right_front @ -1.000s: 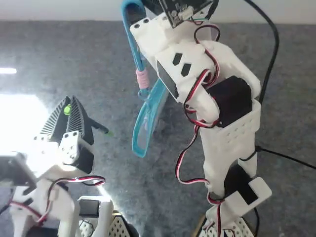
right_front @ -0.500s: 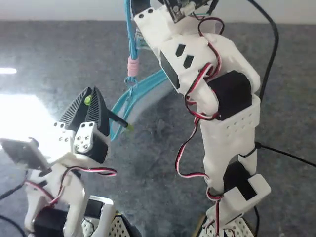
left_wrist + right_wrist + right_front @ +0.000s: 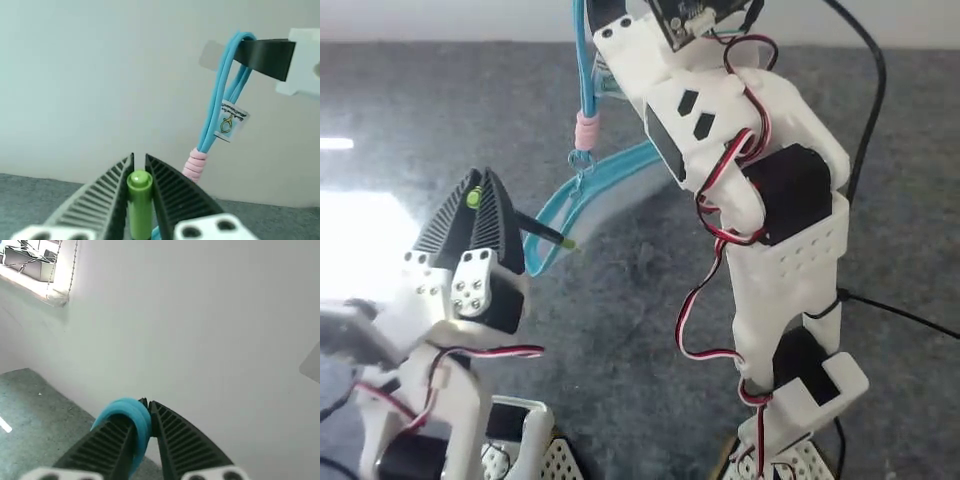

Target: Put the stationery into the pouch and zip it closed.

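A blue-edged clear pouch [image 3: 605, 185] hangs by its blue loop strap [image 3: 584, 60] from my right gripper [image 3: 145, 412], which is shut on the strap [image 3: 127, 422] high at the back. A pink bead piece [image 3: 585, 131] joins strap and pouch. My left gripper [image 3: 480, 195] at the lower left is shut on a green pen [image 3: 139, 200]. The pen's dark shaft [image 3: 552, 237] pokes out beside the pouch's lower edge. In the left wrist view the strap [image 3: 225, 95] with its small tag hangs from the right gripper's black finger [image 3: 265, 57].
The grey speckled table [image 3: 620, 330] runs under both arms. The white right arm [image 3: 760, 220] with red and white wires stands through the middle right. A bright glare patch [image 3: 360, 230] lies at the left. A white wall stands behind.
The right gripper held the strap, and the pouch swung from hanging down to lying sideways. The left gripper with the pen came up toward the pouch, then shifted slightly left.
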Motion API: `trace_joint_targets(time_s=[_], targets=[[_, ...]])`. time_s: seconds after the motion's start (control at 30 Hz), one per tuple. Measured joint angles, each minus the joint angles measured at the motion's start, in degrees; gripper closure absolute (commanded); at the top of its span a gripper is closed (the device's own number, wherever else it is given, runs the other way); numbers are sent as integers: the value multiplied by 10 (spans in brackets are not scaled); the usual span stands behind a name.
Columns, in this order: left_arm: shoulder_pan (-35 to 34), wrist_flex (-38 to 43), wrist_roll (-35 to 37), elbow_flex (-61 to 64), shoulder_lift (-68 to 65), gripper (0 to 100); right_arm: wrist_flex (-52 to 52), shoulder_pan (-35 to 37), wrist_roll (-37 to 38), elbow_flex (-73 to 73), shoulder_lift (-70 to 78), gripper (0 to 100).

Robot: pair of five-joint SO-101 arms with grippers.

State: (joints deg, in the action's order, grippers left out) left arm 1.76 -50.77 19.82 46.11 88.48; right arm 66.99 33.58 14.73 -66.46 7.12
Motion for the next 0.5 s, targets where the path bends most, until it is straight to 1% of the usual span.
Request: trace_joint_targets(time_s=[0.2,0.5], targets=[[-2,-8,0,-28,0,990,0,0,0,0,0,992],[-4,-8,0,-30,0,990,10,0,0,0,0,992]])
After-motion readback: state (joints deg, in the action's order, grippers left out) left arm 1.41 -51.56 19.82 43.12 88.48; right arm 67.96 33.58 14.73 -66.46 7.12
